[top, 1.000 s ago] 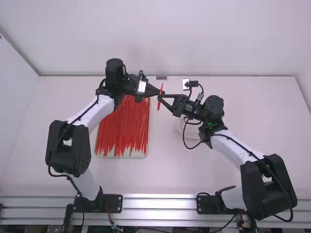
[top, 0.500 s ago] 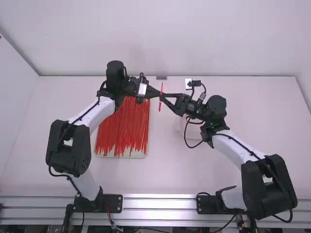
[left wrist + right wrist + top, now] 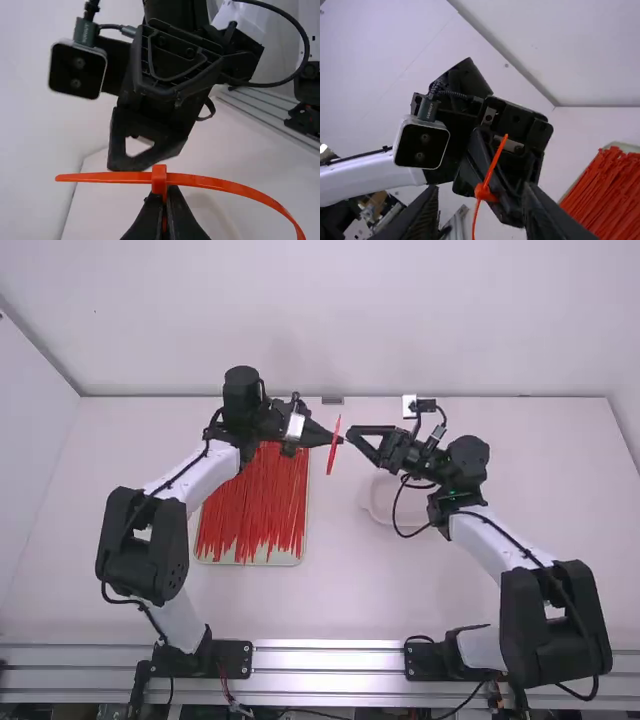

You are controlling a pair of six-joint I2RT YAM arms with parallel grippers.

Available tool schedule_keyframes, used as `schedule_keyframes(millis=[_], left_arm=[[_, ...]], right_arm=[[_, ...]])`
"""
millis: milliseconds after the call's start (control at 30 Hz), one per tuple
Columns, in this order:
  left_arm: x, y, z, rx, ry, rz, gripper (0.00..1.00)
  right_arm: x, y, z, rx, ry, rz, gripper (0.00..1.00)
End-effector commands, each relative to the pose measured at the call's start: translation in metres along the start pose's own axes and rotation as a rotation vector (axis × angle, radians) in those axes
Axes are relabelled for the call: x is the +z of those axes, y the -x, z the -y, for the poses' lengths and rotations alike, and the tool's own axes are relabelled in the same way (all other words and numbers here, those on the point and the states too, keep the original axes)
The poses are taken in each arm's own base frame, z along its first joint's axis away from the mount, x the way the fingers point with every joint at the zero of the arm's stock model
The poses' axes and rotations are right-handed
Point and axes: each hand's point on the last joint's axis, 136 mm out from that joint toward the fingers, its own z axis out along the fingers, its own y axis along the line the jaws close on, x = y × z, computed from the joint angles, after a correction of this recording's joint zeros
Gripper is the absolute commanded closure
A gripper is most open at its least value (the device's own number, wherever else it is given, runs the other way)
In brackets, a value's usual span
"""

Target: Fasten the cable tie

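A red cable tie [image 3: 333, 443] hangs in the air above the table's far middle, and my left gripper [image 3: 322, 437] is shut on it. In the left wrist view the fingers [image 3: 163, 197] pinch the tie's square head [image 3: 158, 176], and its strap [image 3: 235, 189] runs crosswise and curves away. My right gripper [image 3: 350, 436] is just right of the tie, facing it, apart from it and open. From the right wrist, its open fingers [image 3: 480, 189] frame the tie [image 3: 488, 172] and the left gripper [image 3: 507, 145] behind it.
A pale board [image 3: 297, 558] carrying dozens of loose red cable ties [image 3: 255, 502] lies under the left arm; these ties [image 3: 610, 180] also show from the right wrist. A translucent container [image 3: 378, 505] sits on the table below the right gripper.
The right gripper, which was at the tie a second ago, has drawn back to the right and stands clear of it. The left gripper has stayed almost in place, still holding the tie.
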Motion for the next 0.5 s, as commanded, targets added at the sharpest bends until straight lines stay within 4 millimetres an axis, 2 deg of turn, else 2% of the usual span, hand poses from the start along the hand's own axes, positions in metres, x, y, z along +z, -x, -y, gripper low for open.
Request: schedule_keyframes(millis=[0, 233, 300, 333, 367, 400, 433, 467], left_arm=[[0.0116, 0.0025, 0.0113, -0.019, -0.048, 0.028, 0.98], [0.0163, 0.0022, 0.0146, -0.044, -0.06, 0.033, 0.98], [0.0163, 0.0013, 0.0153, -0.059, -0.06, 0.032, 0.98], [0.0163, 0.0009, 0.0156, -0.067, -0.06, 0.032, 0.96], [0.0163, 0.0007, 0.0157, -0.069, -0.06, 0.032, 0.98], [0.0163, 0.0006, 0.0158, -0.07, -0.06, 0.032, 0.98], [0.0163, 0.0004, 0.016, -0.073, -0.06, 0.032, 0.98], [0.0163, 0.0004, 0.0161, -0.073, -0.06, 0.032, 0.98]], right_arm=[[0.0047, -0.0003, -0.007, -0.007, 0.02, -0.007, 0.53], [0.0043, -0.0021, -0.0082, 0.005, 0.027, -0.019, 0.53], [0.0036, -0.0011, -0.011, 0.0, 0.038, -0.019, 0.57], [0.0035, -0.0005, -0.0127, -0.008, 0.044, -0.017, 0.61], [0.0039, -0.0005, -0.0135, -0.003, 0.046, -0.017, 0.7], [0.0043, -0.0002, -0.0157, -0.003, 0.053, -0.016, 0.84], [0.0041, 0.0002, -0.0161, -0.003, 0.054, -0.015, 0.94], [0.0037, 0.0006, -0.016, -0.003, 0.053, -0.014, 1.0]])
